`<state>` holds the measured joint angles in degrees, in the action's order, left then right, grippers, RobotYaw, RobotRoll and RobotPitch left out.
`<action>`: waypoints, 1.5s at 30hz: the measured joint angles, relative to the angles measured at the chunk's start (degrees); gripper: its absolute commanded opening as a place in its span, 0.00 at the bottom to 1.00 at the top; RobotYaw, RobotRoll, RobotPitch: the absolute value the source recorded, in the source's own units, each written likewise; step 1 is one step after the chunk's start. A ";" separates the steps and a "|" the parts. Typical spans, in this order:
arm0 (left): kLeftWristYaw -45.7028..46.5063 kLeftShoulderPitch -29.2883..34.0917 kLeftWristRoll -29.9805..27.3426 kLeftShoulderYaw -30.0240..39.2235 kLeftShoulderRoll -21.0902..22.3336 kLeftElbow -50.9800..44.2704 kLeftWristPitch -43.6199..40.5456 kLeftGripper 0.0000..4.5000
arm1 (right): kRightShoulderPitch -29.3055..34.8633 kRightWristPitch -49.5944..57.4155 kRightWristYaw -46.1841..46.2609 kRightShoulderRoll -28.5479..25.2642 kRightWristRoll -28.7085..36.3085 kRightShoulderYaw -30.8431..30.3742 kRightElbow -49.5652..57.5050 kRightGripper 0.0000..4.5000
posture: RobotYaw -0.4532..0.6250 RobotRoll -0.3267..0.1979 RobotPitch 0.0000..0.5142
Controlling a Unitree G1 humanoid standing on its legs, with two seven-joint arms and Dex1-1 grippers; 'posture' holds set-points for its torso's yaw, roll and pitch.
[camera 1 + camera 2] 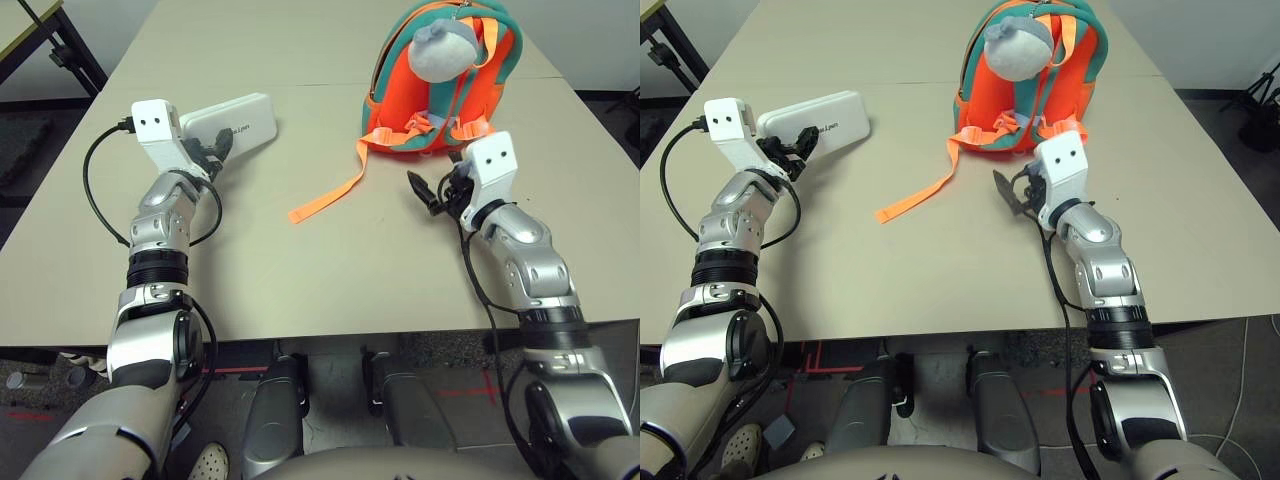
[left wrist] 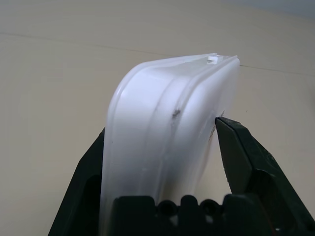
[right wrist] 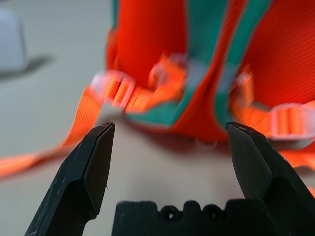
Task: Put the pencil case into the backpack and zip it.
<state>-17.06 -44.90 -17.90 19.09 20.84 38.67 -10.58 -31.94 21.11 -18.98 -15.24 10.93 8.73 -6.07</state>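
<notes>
The white pencil case [image 1: 240, 118] is held up on edge just over the table's left half. My left gripper [image 1: 214, 150] is closed around its near end; in the left wrist view the pencil case [image 2: 167, 98] stands between both black fingers, which touch its two faces. The orange and teal backpack [image 1: 440, 90] sits at the back right, straps facing me, with a grey plush charm [image 1: 445, 50] on top. Just in front of the backpack's bottom edge, my right gripper [image 1: 425, 192] hovers open and empty, its gap [image 3: 170, 125] facing the strap buckles.
A loose orange strap [image 1: 335, 190] trails from the backpack across the middle of the table [image 1: 300, 270] towards me. A black cable [image 1: 95, 180] loops off my left forearm. Another table's black frame [image 1: 65, 45] stands beyond the far left corner.
</notes>
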 measured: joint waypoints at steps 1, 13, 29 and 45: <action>-0.04 -0.01 0.00 0.00 -0.13 0.15 0.12 0.72 | -0.54 0.66 0.61 0.18 0.59 0.69 0.00 1.00 | 0.35 0.62 0.35; -0.48 -0.81 -0.02 0.02 -1.07 0.48 1.27 0.72 | -9.22 -1.27 4.50 0.41 2.02 3.13 -10.31 1.00 | 0.34 0.62 0.36; -0.60 -1.11 -0.02 -0.05 -2.06 0.28 1.38 0.72 | -19.56 -20.37 3.46 1.17 0.66 3.18 -37.58 0.96 | 0.38 0.62 0.34; -0.62 -0.79 -0.01 -0.22 -2.58 -1.14 1.38 0.72 | -16.53 -24.39 1.02 2.00 1.08 3.02 -35.68 0.18 | 0.36 0.62 0.32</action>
<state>-17.68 -45.69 -17.91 18.87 18.26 37.53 -9.20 -48.47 -3.28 -17.95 -13.25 12.01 11.75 -41.75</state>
